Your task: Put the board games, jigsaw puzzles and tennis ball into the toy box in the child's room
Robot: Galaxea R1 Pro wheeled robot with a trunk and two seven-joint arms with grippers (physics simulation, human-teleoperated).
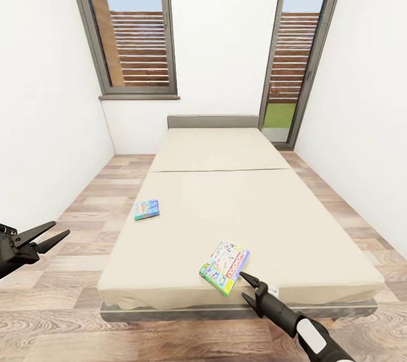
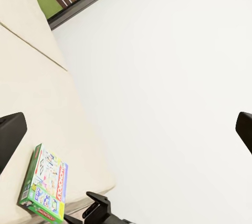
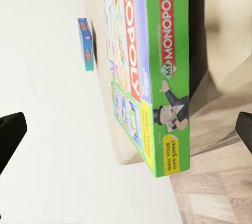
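Observation:
Near the middle of the beige bed's foot edge lies a green Monopoly board game (image 1: 224, 267), slightly over the mattress edge. My right gripper (image 1: 244, 287) is open just short of its near corner, not touching it. In the right wrist view the Monopoly box (image 3: 152, 72) is close ahead between the spread fingers (image 3: 10, 132). A smaller blue board game (image 1: 146, 209) lies flat by the bed's left edge, also seen as the blue box (image 3: 85, 43). My left gripper (image 1: 61, 228) is open and empty over the floor, left of the bed. The left wrist view catches the Monopoly box (image 2: 44, 184).
The bed's grey headboard (image 1: 212, 121) stands against the far wall between a window (image 1: 135, 23) and a tall glass door (image 1: 291, 57). White walls close in on both sides. Strips of wood floor (image 1: 85, 221) run along the left, the right and the foot of the bed.

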